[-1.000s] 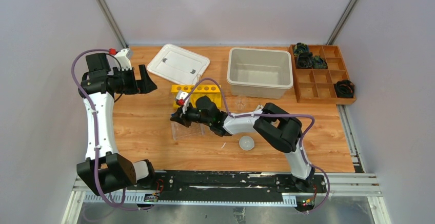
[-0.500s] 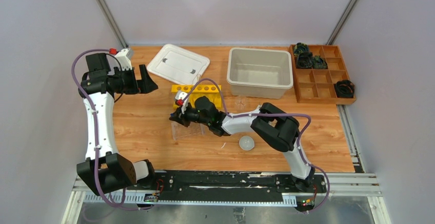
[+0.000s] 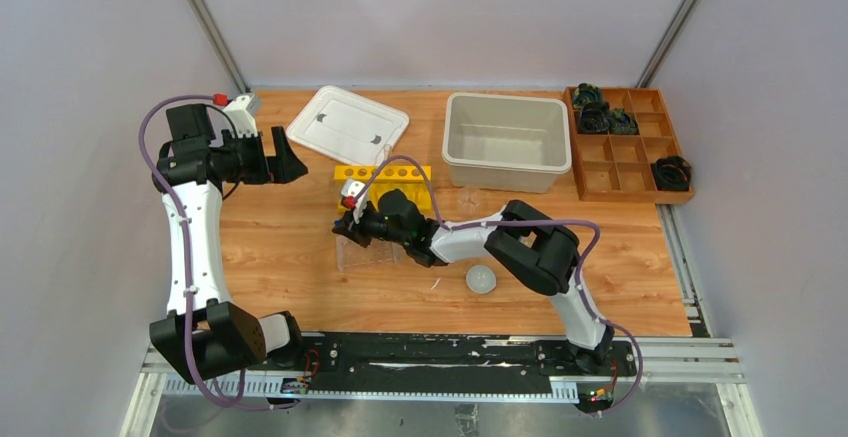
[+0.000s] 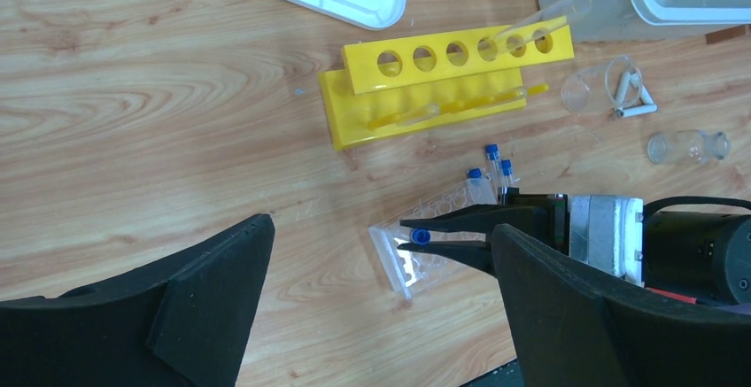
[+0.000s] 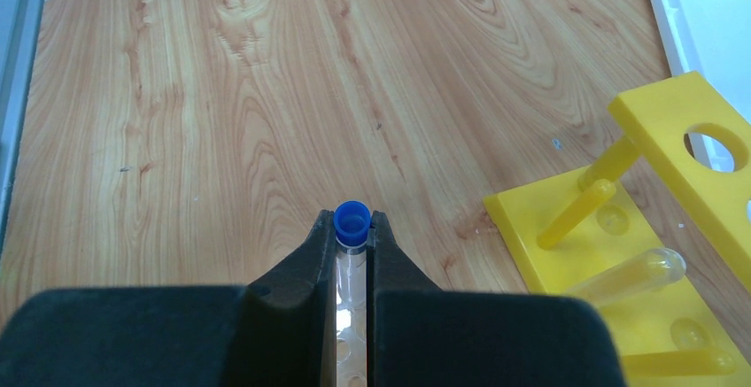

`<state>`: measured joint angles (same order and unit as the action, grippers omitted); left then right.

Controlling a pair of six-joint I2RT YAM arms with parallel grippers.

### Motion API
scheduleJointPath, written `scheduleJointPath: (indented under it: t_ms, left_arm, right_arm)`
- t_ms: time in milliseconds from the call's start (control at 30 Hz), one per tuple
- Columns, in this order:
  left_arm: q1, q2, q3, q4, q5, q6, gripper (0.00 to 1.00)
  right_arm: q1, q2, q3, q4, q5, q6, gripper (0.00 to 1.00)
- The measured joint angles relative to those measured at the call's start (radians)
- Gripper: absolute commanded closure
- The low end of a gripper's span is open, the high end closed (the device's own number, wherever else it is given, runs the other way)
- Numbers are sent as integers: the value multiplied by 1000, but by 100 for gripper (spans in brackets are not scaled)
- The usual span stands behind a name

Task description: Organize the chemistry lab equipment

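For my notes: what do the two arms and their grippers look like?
The left arm and right arm both have white links, bulky black joints and a purple cable looping alongside. A small red knob sits by each wrist. The left gripper and right gripper have plain matte black fingers tapering to thin tips.

A small clear blue-capped tube (image 5: pixel 352 217) sits pinched between the right gripper's (image 5: pixel 352 229) jaws, over the clear rack (image 4: pixel 400 267), with the yellow rack (image 4: pixel 425 95) ahead-right of them.
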<state>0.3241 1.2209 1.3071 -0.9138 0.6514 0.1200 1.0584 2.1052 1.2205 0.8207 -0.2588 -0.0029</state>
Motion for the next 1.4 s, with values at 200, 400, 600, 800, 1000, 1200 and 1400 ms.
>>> scheduleJointPath:
  t_ms: [200,400,600,800,1000,1200,1400]
  left_arm:
    - [0,0,0,0,1,2,0]
    - [0,-1,0,0,1,7,0]
    - [0,-2,0,0,1,11,0]
    - [0,-4,0,0,8,11,0]
    - [0,-15,0,0,23,11,0]
    - [0,-21,0,0,31,10,0]
    - [0,-21,10,0,37,10,0]
  right_arm:
    - [0,8,0,0,26,-13,100]
    - [0,11,0,9,77,-17,88]
    - [0,13,-7,26,111,-21,74]
    - [0,13,-25,28,131,-23,52]
    - [0,-32,-60,23,159,-24,36]
    - [7,-180,-64,-84,190,-14,19]
    - [14,-390,-46,-357,312,95,0]
